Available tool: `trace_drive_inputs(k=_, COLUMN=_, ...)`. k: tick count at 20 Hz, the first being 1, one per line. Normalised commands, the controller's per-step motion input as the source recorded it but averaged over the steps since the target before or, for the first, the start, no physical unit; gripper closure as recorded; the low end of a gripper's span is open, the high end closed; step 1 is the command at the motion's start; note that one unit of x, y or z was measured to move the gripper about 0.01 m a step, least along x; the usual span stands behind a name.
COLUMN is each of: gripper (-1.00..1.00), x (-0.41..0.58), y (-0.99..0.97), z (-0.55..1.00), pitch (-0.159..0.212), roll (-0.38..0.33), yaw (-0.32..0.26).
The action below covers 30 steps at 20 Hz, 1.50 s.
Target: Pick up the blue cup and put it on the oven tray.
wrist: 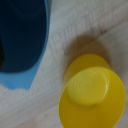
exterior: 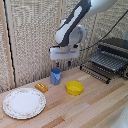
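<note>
You have the gripper [exterior: 63, 65] hanging just above the small medium-blue plastic cup [exterior: 55, 76], which stands upright on the pale wooden table [exterior: 95, 107] at centre left of the exterior view, probably lined up for a descent onto its rim. The cup sits below the fingers, slightly toward the exterior view's left; they are spread wide. The low yellow plastic bowl [exterior: 74, 88] sits beside the cup, and the dark wire oven tray [exterior: 102, 66] juts out at the right edge, bare.

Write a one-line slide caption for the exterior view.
Panda gripper poised above the blue cup, yellow bowl beside it, oven tray waiting.
</note>
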Motion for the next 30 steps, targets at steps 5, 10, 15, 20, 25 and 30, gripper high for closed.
trace_drive_inputs(k=5, gripper=-1.00, x=0.369, y=0.07, z=-0.27, pitch=0.032, roll=-0.057, yaw=-0.004)
trace_drive_inputs(k=10, gripper=-1.00, x=0.081, y=0.19, z=-0.38, pitch=0.051, roll=-0.110, yaw=-0.019)
trace_drive_inputs(k=15, gripper=1.00, x=0.014, y=0.11, z=-0.23, pitch=0.029, roll=-0.051, yaw=0.000)
trace_drive_inputs(k=20, gripper=1.00, x=0.000, y=0.01, z=-0.03, pitch=0.001, roll=-0.005, yaw=0.000)
trace_drive_inputs(k=25, gripper=1.00, x=-0.039, y=0.01, z=0.04, pitch=-0.046, roll=0.000, yaw=0.000)
trace_drive_inputs(k=30, gripper=1.00, x=-0.157, y=0.00, z=0.13, pitch=-0.050, roll=0.000, yaw=-0.009)
